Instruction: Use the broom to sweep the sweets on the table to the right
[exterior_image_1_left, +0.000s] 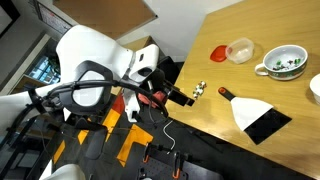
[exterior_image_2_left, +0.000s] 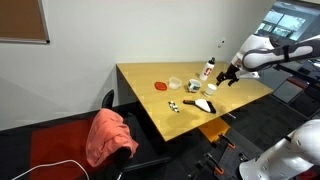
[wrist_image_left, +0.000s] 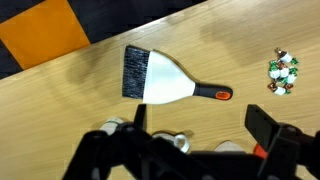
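Broom (wrist_image_left: 165, 82) lies flat on the light-brown worktop (wrist_image_left: 70, 120) at the centre of the wrist view. Its black bristle edge points to the left of the frame, and its short dark handle, tipped in orange-red, points to the right. Beyond the handle end, apart from it at the right edge of the frame, the sweets (wrist_image_left: 283, 75) sit in a small tight cluster.

The jaws come in along the bottom of the wrist view and stand wide apart, holding nothing. Their dark fingers (wrist_image_left: 262, 128) are clear of the broom, on the near side of it.

In an exterior view the broom (exterior_image_1_left: 252, 112) is at the lower right of the frame with the sweets (exterior_image_1_left: 201, 89) just past its handle, near the worktop's edge. Farther back on the wood are a red lid (exterior_image_1_left: 218, 52), a clear cup (exterior_image_1_left: 240, 50) and a green-rimmed cup (exterior_image_1_left: 283, 63).

In an exterior view from across the room the broom (exterior_image_2_left: 204, 104) and the sweets (exterior_image_2_left: 174, 106) lie near the front edge of the worktop (exterior_image_2_left: 140, 78). A white bottle (exterior_image_2_left: 209, 70) stands behind them, and a red cloth (exterior_image_2_left: 110, 135) is draped over a chair at the lower left.
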